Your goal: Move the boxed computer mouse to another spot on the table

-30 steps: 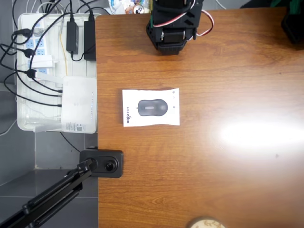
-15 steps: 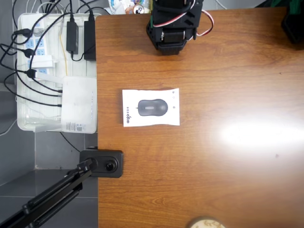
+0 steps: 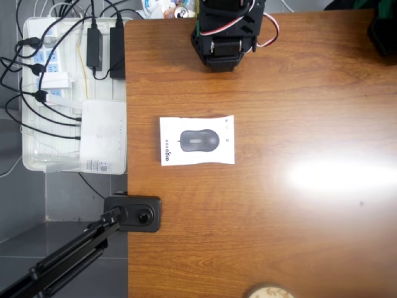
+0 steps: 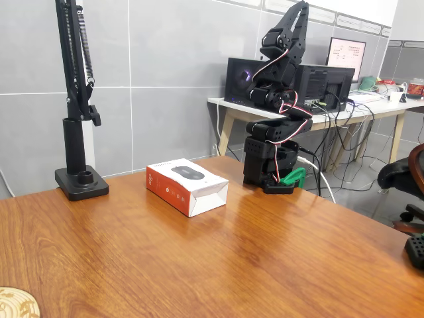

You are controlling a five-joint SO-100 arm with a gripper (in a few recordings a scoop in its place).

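Hand (image 4: 265, 41) folded up; boxed computer mouse (image 4: 187, 185) orange-red side shows here.

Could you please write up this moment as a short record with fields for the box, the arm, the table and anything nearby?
box: boxed computer mouse lies flat, picture side up, orange-red side showing in the fixed view
arm: black arm folded up over its base, apart from the box
jaws: state cannot be told
table: brown wood-grain table, glossy, with a bright reflection
nearby: black lamp-style stand clamped at the table edge; white tray of cables beside the table
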